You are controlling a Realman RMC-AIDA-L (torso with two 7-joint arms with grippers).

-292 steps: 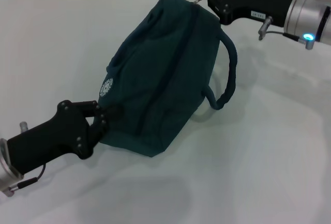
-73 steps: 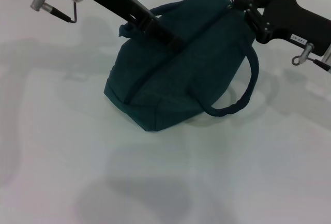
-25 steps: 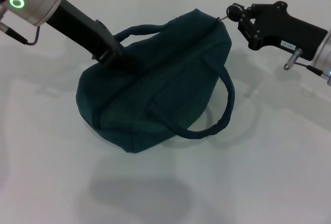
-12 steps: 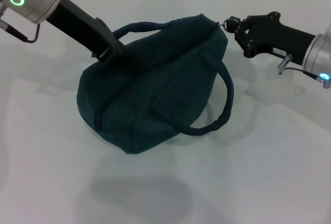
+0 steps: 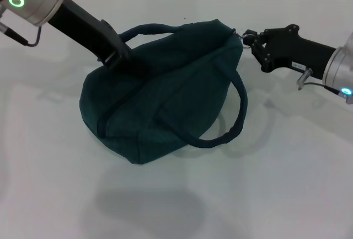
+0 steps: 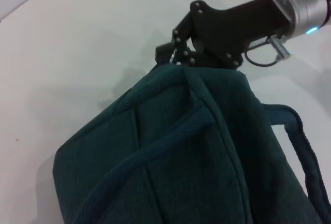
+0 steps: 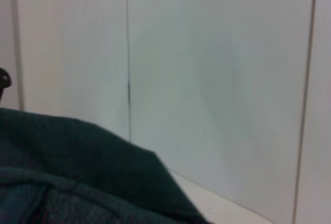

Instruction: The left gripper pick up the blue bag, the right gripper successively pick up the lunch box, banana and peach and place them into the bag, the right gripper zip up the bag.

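Zipping step, seemingly near its end: right pincer (image 5: 246,38) clenched on metal zip ring (image 6: 173,57) at dark teal fabric bag (image 5: 165,93) corner. Left pincer (image 5: 117,59) pressed into bag's far end, grip impossible to tell. Next: let go of ring, retreat.

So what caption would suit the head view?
Left gripper presses the blue bag while right gripper holds its zip pull.
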